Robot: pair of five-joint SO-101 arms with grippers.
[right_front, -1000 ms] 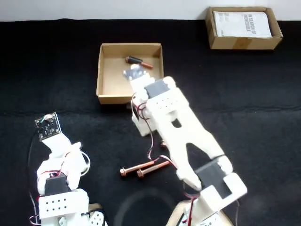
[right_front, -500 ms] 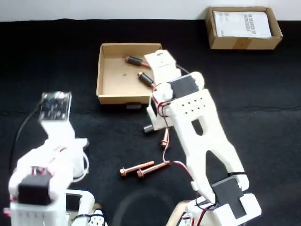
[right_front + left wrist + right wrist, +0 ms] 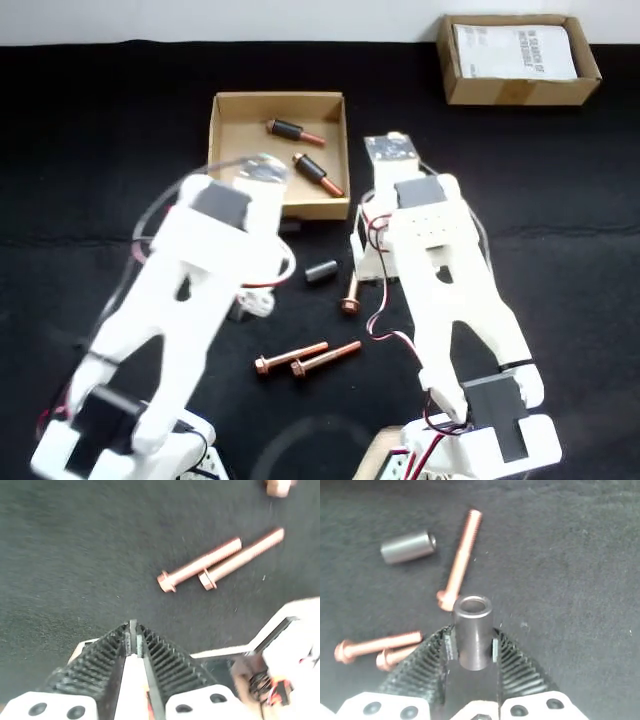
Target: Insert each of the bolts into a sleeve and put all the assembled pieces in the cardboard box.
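The right hand (image 3: pixel 471 641) is clamped on a grey sleeve (image 3: pixel 472 622), which stands upright between its toothed fingers with the open bore showing. Just past that sleeve a copper bolt (image 3: pixel 461 555) lies on the black worktop (image 3: pixel 560 555), its head nearest the hand. A loose sleeve (image 3: pixel 408 546) lies on its side near the bolt's threaded end, not touching it. Off to one side of this hand a pair of bolts (image 3: pixel 380 646) lies close together. The left hand (image 3: pixel 133 639) is shut tight with nothing between its fingers, and that same pair of bolts lies a little way ahead of it. Farther out, beyond both hands, sits the cardboard box (image 3: pixel 214 150), with two assembled pieces (image 3: pixel 318 175) lying inside, apart from each other.
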